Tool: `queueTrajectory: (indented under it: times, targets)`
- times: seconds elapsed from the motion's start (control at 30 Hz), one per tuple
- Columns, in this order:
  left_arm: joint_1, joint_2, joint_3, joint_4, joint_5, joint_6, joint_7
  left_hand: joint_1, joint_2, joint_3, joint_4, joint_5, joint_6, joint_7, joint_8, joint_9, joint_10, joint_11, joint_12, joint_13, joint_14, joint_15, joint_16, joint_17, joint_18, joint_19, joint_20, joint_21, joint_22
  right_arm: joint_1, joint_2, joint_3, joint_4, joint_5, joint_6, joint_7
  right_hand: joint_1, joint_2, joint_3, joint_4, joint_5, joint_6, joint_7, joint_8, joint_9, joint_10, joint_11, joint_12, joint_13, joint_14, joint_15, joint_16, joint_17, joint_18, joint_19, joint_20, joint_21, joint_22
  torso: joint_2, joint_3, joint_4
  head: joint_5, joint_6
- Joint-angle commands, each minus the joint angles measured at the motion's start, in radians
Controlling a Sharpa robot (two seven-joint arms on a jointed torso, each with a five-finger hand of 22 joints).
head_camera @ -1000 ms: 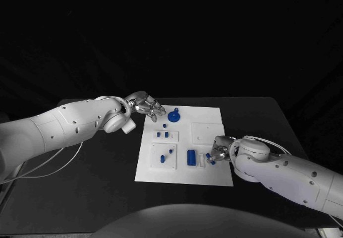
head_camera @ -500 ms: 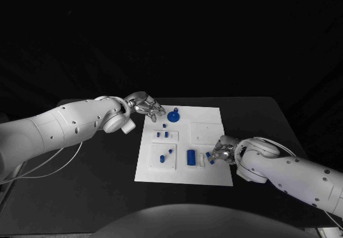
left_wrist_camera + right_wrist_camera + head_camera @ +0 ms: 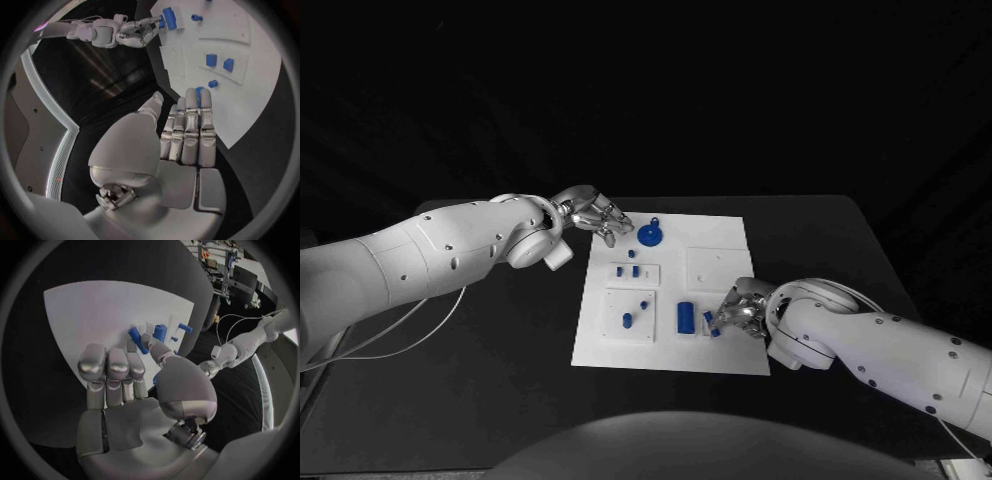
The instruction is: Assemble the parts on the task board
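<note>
So the white task board (image 3: pixel 718 240) sits in the middle of the black table (image 3: pixel 834 240), with the blue parts spread over it: a round knob-like part (image 3: pixel 651 237) near the far end, a couple of small pegs (image 3: pixel 630 270) below that, and a bigger blue block (image 3: pixel 687 317) toward the near end. The right hand (image 3: pixel 740 312) is down at the board's near right edge, pinching a small blue piece (image 3: pixel 135 339) between thumb and fingertips (the wrist view shows it best), just beside the block. The left hand (image 3: pixel 593 213) hovers at the far left corner of the board, fingers stretched out side by side, nothing in them.
</note>
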Motion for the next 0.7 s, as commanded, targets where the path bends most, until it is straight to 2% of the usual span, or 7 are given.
queueTrajectory:
  times: [0.03,0.4,0.47,0.6,0.63,0.67,0.7]
  targets:
    - [0.0,0.002,0.0,0.002,-0.002,0.021,0.002,0.0,0.007,-0.003,-0.005,-0.004,0.001,-0.001,-0.002,0.001,-0.007,0.0,0.0,0.001,0.006,0.003,-0.003,0.001,-0.009,0.007,-0.002,0.004,-0.001,0.003,0.007,0.0,-0.008,0.026,0.06,-0.016,-0.001,0.002,-0.015,0.004,-0.036,0.001,-0.007,0.003,-0.001,-0.003,-0.001,-0.004,-0.002,0.002,-0.008,-0.006,-0.002,-0.012,0.055,-0.003,-0.005,-0.001,0.0,-0.0009,-0.0003,0.0,0.0]
    - [0.0,0.002,0.0,0.002,-0.003,0.026,0.0,-0.001,0.007,-0.003,-0.004,-0.004,0.001,-0.001,-0.002,0.002,-0.009,0.001,0.0,0.001,0.005,0.003,-0.004,0.0,-0.009,0.007,-0.001,0.004,-0.002,0.005,0.025,0.0,-0.032,0.009,0.08,-0.024,-0.004,0.002,-0.033,0.014,-0.041,0.005,-0.01,0.003,-0.006,-0.004,-0.002,-0.006,-0.004,0.002,-0.009,-0.007,-0.003,-0.012,0.055,-0.004,-0.006,-0.001,0.0,-0.0001,0.0002,0.002,0.0]
    - [0.0,0.002,0.0,0.002,-0.003,0.027,0.0,-0.001,0.007,-0.004,-0.003,-0.004,0.001,-0.001,-0.002,0.002,-0.009,0.001,0.0,0.001,0.005,0.004,-0.004,0.0,-0.009,0.007,-0.001,0.004,-0.002,0.006,0.027,0.0,-0.035,0.008,0.08,-0.023,-0.01,0.001,-0.049,0.025,-0.04,0.006,-0.011,0.003,-0.009,-0.003,-0.002,-0.006,-0.004,0.002,-0.009,-0.006,-0.002,-0.013,0.055,-0.004,-0.006,-0.001,0.0,0.0,-0.0007,0.003,0.0]
    - [0.0,0.002,0.0,0.002,-0.003,0.028,-0.001,-0.001,0.007,-0.004,-0.003,-0.004,0.001,-0.001,-0.002,0.002,-0.009,0.001,0.0,0.001,0.005,0.004,-0.004,0.0,-0.009,0.007,-0.001,0.004,-0.002,0.006,0.03,0.0,-0.041,0.008,0.084,-0.021,-0.029,0.009,-0.08,0.056,-0.101,0.007,-0.014,0.002,-0.016,-0.002,-0.002,-0.006,-0.006,0.003,-0.009,-0.005,-0.001,-0.013,0.056,-0.004,-0.004,0.0,0.0,-0.0003,-0.0006,0.003,0.0]
    - [0.0,0.002,0.0,0.002,-0.003,0.028,-0.002,-0.001,0.007,-0.004,-0.003,-0.004,0.001,-0.001,-0.002,0.002,-0.009,0.001,0.0,0.001,0.005,0.004,-0.004,0.0,-0.009,0.007,-0.001,0.004,-0.002,0.006,0.03,0.0,-0.042,0.009,0.086,-0.021,-0.045,0.017,-0.08,0.07,-0.124,0.009,-0.015,0.002,-0.018,-0.002,-0.003,-0.006,-0.006,0.003,-0.009,-0.005,-0.001,-0.013,0.056,-0.005,-0.003,0.001,0.0,-0.0005,-0.0005,0.003,0.0]
    - [0.0,0.002,0.0,0.002,-0.003,0.028,-0.002,-0.001,0.007,-0.004,-0.003,-0.004,0.001,-0.001,-0.002,0.002,-0.009,0.001,0.0,0.001,0.005,0.004,-0.004,0.0,-0.009,0.007,-0.001,0.004,-0.002,0.006,0.031,0.0,-0.043,0.009,0.09,-0.02,-0.055,0.021,-0.068,0.075,-0.165,0.011,-0.016,0.002,-0.02,-0.003,-0.003,-0.007,-0.006,0.002,-0.01,-0.007,-0.002,-0.013,0.055,-0.005,-0.004,0.0,0.0,-0.0005,-0.0002,0.003,0.0]
    - [0.0,0.002,0.0,0.002,-0.004,0.029,-0.002,-0.001,0.007,-0.004,-0.003,-0.004,0.001,-0.001,-0.002,0.002,-0.009,0.001,0.0,0.001,0.005,0.004,-0.004,0.0,-0.009,0.007,-0.001,0.004,-0.002,0.006,0.031,0.0,-0.044,0.01,0.092,-0.02,-0.068,0.014,-0.053,0.078,-0.172,0.013,-0.016,0.003,-0.024,-0.003,-0.003,-0.008,-0.007,0.003,-0.01,-0.007,-0.002,-0.013,0.055,-0.005,-0.004,0.001,0.0,-0.0001,-0.0003,0.003,0.0]
